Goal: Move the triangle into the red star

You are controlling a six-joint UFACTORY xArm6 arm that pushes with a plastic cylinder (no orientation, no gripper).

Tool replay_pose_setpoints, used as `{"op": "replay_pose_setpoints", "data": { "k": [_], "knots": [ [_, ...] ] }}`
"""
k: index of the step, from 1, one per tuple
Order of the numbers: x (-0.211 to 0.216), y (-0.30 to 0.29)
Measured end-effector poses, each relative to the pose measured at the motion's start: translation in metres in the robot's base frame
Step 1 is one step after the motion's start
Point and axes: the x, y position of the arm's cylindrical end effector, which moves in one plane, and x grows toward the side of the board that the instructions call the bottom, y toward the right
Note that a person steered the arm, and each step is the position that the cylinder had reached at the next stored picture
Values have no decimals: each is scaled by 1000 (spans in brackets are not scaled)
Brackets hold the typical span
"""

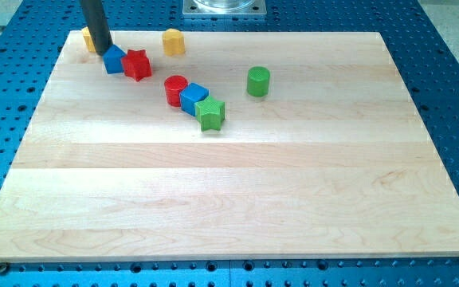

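Note:
The blue triangle (pixel 115 60) lies near the view's top left, its right side touching the red star (pixel 137 64). My tip (pixel 103 48) stands at the triangle's upper left corner, touching or almost touching it. The rod partly hides a yellow block (pixel 88 38) behind it; its shape cannot be made out.
A yellow hexagon-like block (pixel 173 41) sits near the top edge. A red cylinder (pixel 175 89), a blue cube (pixel 194 98) and a green star (pixel 210 113) form a touching diagonal row in the middle. A green cylinder (pixel 258 81) stands alone to their right. The wooden board (pixel 229 207) rests on a blue perforated table.

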Motion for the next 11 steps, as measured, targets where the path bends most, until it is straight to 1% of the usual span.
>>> {"op": "replay_pose_setpoints", "data": {
  "k": [1, 3, 5, 6, 8, 9, 11],
  "knots": [
    [39, -3],
    [158, -23],
    [272, 16],
    [313, 32],
    [333, 51],
    [342, 101],
    [346, 107]
  ]
}}
